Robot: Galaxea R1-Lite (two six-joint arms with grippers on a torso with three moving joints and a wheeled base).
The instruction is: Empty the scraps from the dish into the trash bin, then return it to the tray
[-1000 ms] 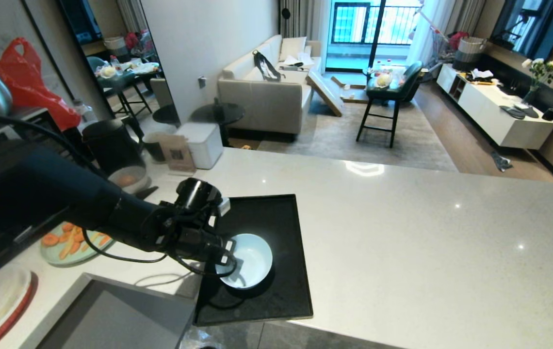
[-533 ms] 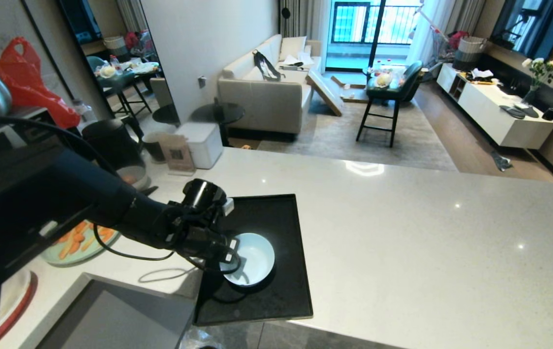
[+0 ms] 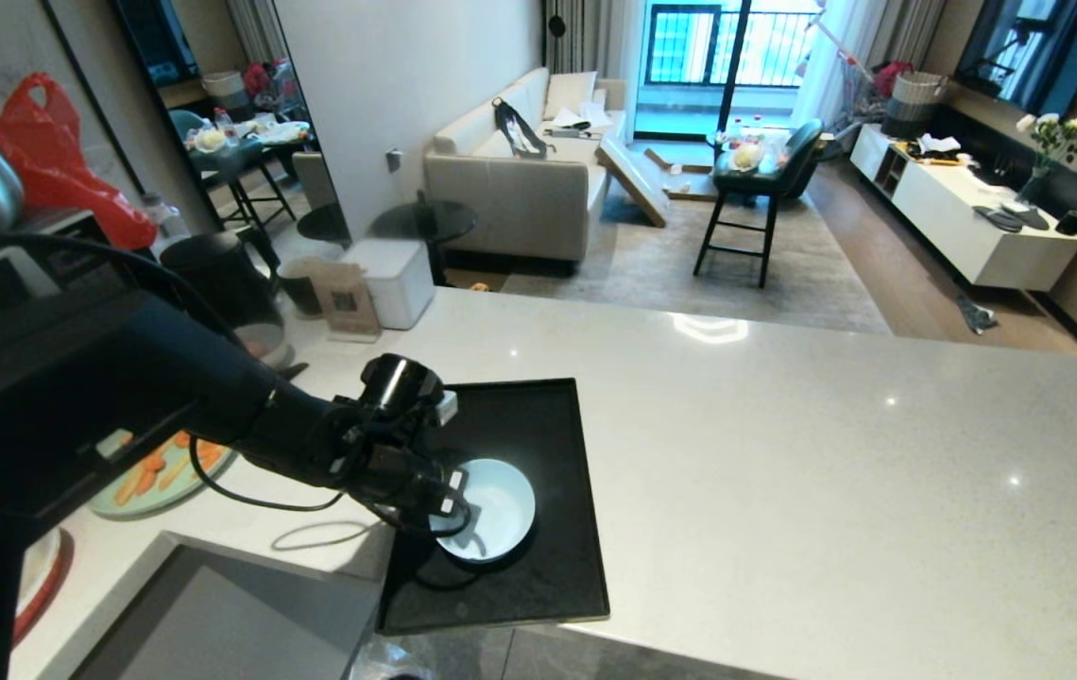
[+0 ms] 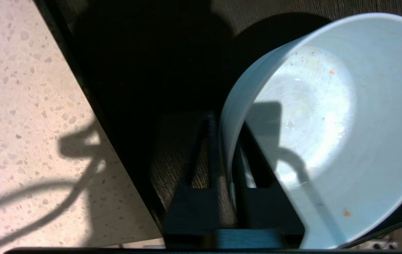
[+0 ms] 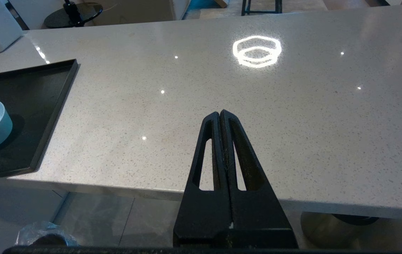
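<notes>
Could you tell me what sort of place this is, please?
Most likely a home's open kitchen: a stone counter with a kettle, facing a living room with a sofa and a TV cabinet.

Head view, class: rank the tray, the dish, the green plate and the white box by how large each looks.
1. Tray: clearly largest.
2. Dish and white box: look about alike, and the box stands farther off, so no ranking between them.
The green plate is partly hidden behind the left arm, so its size cannot be placed.

Pale bluish-white dish [image 3: 493, 508], matte black tray [image 3: 538, 425], speckled grey-white counter [image 3: 831, 472].
</notes>
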